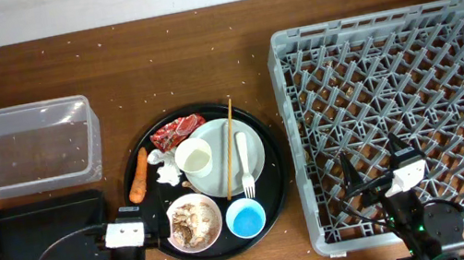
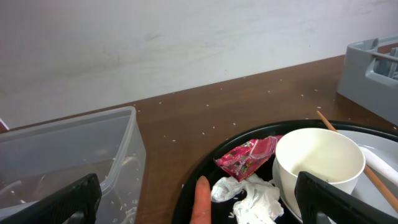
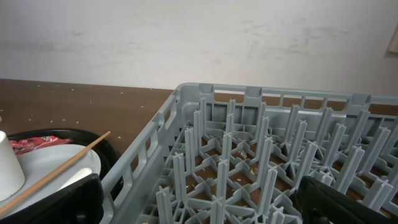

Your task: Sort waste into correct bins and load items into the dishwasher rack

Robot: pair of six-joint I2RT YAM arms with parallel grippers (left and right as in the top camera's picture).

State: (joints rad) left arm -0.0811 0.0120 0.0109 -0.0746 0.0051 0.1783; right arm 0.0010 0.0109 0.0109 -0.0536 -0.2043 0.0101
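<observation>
Brown wooden table (image 1: 201, 51), flecked with pale crumbs, stood before a plain white wall (image 2: 186, 43).
The left gripper (image 2: 199, 200) gaped wide, carrot (image 2: 200, 204) below and ahead of its jaws, red wrapper (image 2: 245, 155) just ahead; the right gripper (image 3: 199, 202) gaped wide, dishwasher rack (image 3: 249, 155) ahead.

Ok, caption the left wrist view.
Open left tool facing red wrapper, tissue, carrot and cream cup beside clear tub.
</observation>
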